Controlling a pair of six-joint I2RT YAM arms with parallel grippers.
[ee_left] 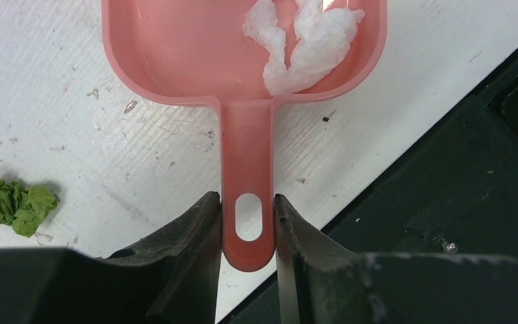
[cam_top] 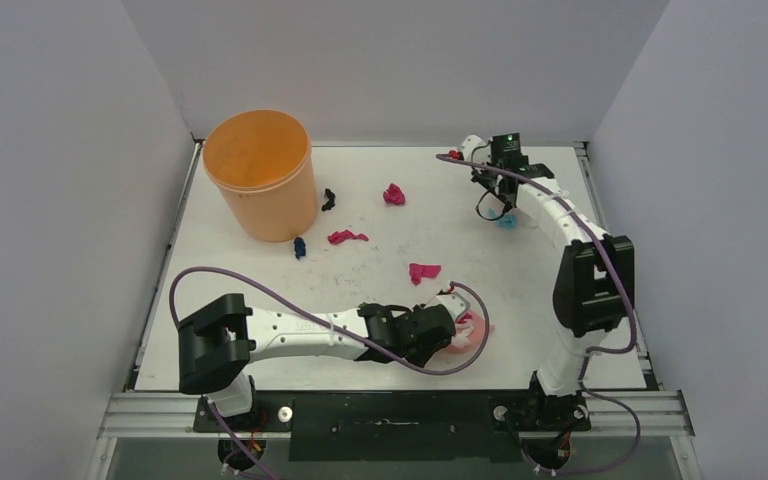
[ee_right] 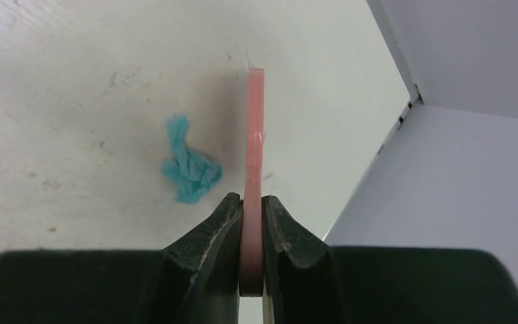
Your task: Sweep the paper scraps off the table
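Your right gripper (ee_right: 252,209) was clamped shut on the pink brush (ee_right: 255,135), held edge-on. The teal scrap (ee_right: 189,165) lay just beside the brush, on its face away from the wall (ee_right: 458,54). Well apart from the brush, your left gripper (ee_left: 247,216) pinched the dustpan handle (ee_left: 246,155).

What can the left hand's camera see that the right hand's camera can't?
Only the left wrist view: a pink dustpan with a white paper scrap inside, its handle pinched by the left gripper, and a green scrap on the table beside it.
Only the right wrist view: a teal scrap, a thin pink tool seen edge-on, probably the brush, pinched by the right gripper, and the grey wall.
Both: the white scuffed table and black fingers shut on something pink.
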